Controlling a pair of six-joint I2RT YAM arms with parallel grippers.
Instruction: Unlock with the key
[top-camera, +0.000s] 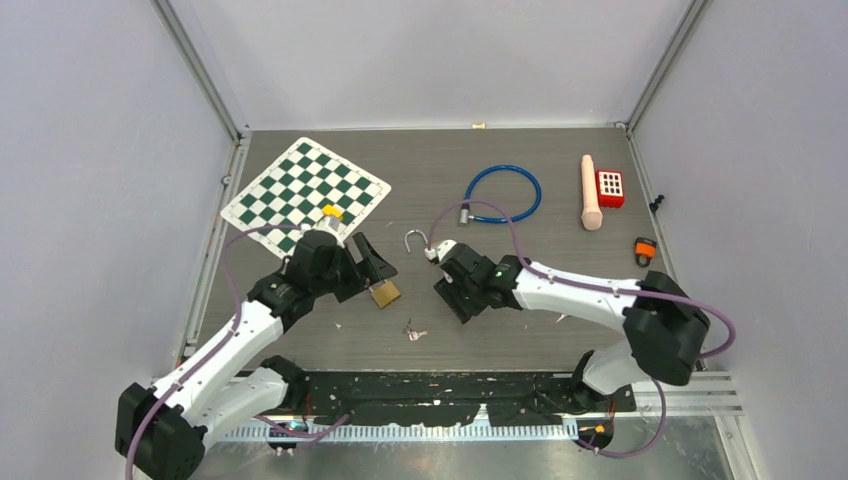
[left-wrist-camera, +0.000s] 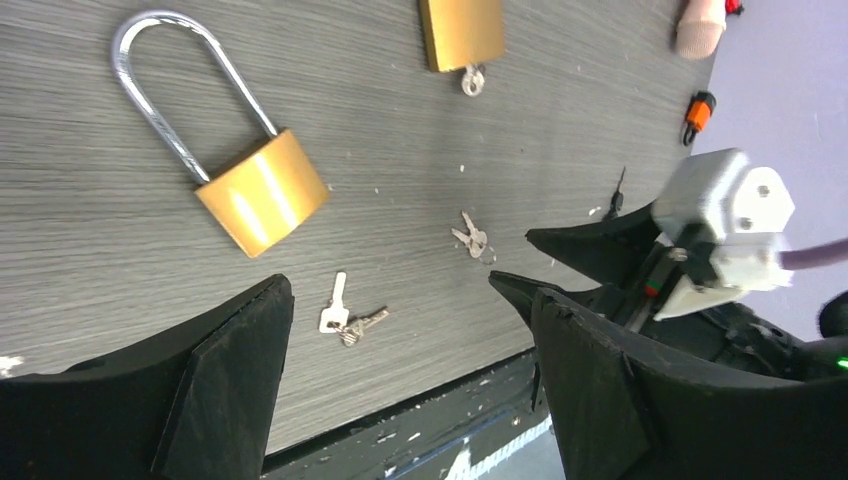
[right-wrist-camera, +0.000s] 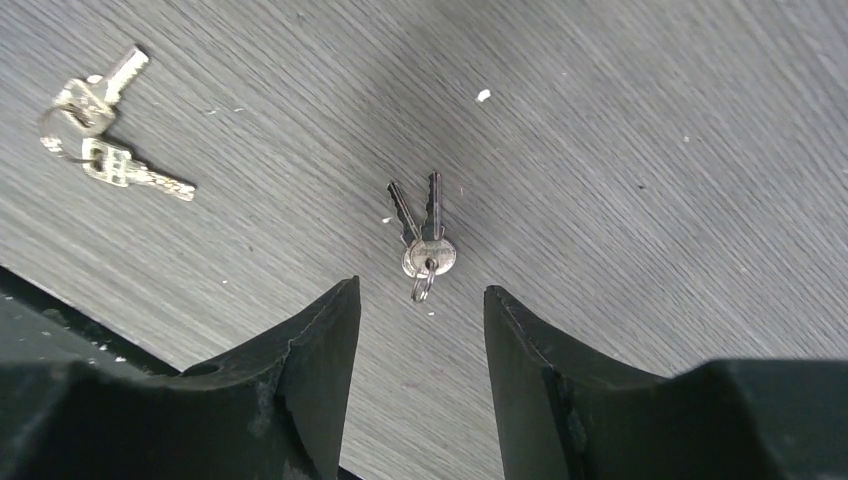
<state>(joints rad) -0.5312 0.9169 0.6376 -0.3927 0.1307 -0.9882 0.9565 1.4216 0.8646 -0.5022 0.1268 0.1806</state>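
Note:
A brass padlock (top-camera: 385, 293) (left-wrist-camera: 260, 190) with a long silver shackle lies on the grey table, just ahead of my left gripper (top-camera: 375, 264) (left-wrist-camera: 390, 285), which is open and empty. A second brass padlock (left-wrist-camera: 462, 32) lies farther off with a key ring at its base; its shackle (top-camera: 415, 240) shows in the top view. A pair of keys (right-wrist-camera: 425, 235) (left-wrist-camera: 472, 240) lies flat right at the tips of my right gripper (right-wrist-camera: 420, 290) (top-camera: 455, 298), which is open with nothing between its fingers. Another key bunch (right-wrist-camera: 100, 130) (top-camera: 414, 332) (left-wrist-camera: 345, 315) lies near the table's front edge.
A green-and-white chessboard (top-camera: 305, 185) lies at the back left. A blue cable loop (top-camera: 503, 193), a wooden peg (top-camera: 591, 192), a red block (top-camera: 610, 187) and a small orange item (top-camera: 645, 248) lie at the back right. The two grippers are close together.

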